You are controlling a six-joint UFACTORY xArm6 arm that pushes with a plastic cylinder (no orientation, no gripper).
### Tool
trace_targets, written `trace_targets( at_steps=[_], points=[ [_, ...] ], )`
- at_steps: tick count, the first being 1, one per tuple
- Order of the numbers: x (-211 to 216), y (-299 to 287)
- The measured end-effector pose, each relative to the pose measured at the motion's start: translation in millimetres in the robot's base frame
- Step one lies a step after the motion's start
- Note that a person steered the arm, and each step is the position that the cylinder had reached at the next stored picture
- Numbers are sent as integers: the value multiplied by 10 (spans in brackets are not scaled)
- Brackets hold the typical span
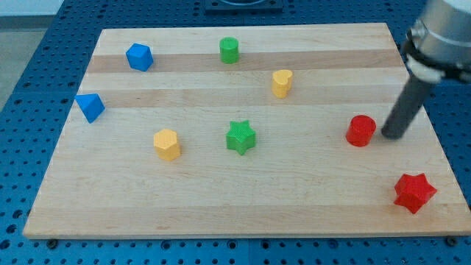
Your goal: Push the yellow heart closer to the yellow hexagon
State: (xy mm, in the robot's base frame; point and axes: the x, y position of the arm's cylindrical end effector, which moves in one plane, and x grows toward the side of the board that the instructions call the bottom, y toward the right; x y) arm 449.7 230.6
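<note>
The yellow heart [282, 82] stands on the wooden board [243, 206], right of centre toward the view's top. The yellow hexagon [167, 144] sits left of centre, lower down, well apart from the heart. My tip [388, 136] is at the view's right, just right of the red cylinder [360, 131] and far to the lower right of the yellow heart. The rod slants up to the arm at the top right corner.
A green star [241, 138] lies between the hexagon and the red cylinder. A green cylinder [229, 50] and a blue cube [139, 57] sit near the top. A blue block [90, 107] is at the left edge. A red star [414, 193] is at the bottom right.
</note>
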Motion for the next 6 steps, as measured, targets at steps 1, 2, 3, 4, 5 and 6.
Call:
trace_targets(
  at_steps=[1, 2, 3, 4, 5, 6],
  points=[
    [-451, 69],
    [-548, -520],
    [-540, -829],
    [-540, -826],
    [-457, -547],
    [-266, -402]
  ],
)
